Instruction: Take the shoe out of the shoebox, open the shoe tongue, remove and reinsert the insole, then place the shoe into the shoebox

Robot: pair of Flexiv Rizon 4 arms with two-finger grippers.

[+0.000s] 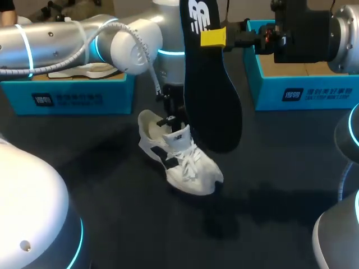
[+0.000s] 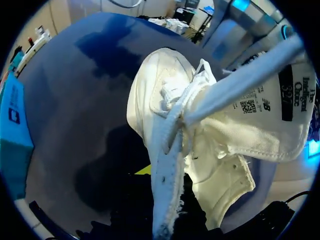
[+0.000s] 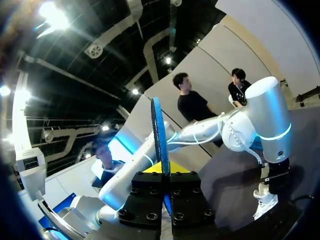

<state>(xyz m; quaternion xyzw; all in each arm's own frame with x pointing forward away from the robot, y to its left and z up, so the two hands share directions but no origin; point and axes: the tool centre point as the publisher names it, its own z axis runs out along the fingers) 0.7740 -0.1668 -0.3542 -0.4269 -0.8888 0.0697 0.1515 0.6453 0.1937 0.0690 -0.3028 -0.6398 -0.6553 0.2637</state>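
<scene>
On dark table (image 1: 112, 224), near the middle: white shoe (image 1: 182, 159), out of any box, resting on its sole, toe toward the near edge, heel toward the back. Tongue (image 1: 179, 137) pulled up and standing, laces (image 1: 190, 162) loose. From the left wrist view, inner label side of the tongue (image 2: 260, 125) seen spread wide over the shoe's opening.

At the shoe's collar, by the tongue: left gripper (image 1: 168, 120), coming down from the left arm (image 1: 67, 39). Closed on the shoe's upper rim.

Above and just behind the shoe: black insole (image 1: 213, 101), hanging upright, heel end up, toe end down, off the table. Clamped at its upper part by the right gripper (image 1: 216, 37), yellow tips pressed to both faces. Confirmed from the right wrist view: insole (image 3: 159, 135) edge-on, pinched between the closed pads of the right gripper (image 3: 162, 172). Contact between insole tip and shoe not determinable.

At back left: teal shoebox (image 1: 78, 98), open, with a second white shoe (image 1: 84, 70) inside. At back right: second teal shoebox (image 1: 303, 92), open, partly behind the right arm (image 1: 336, 33).
</scene>
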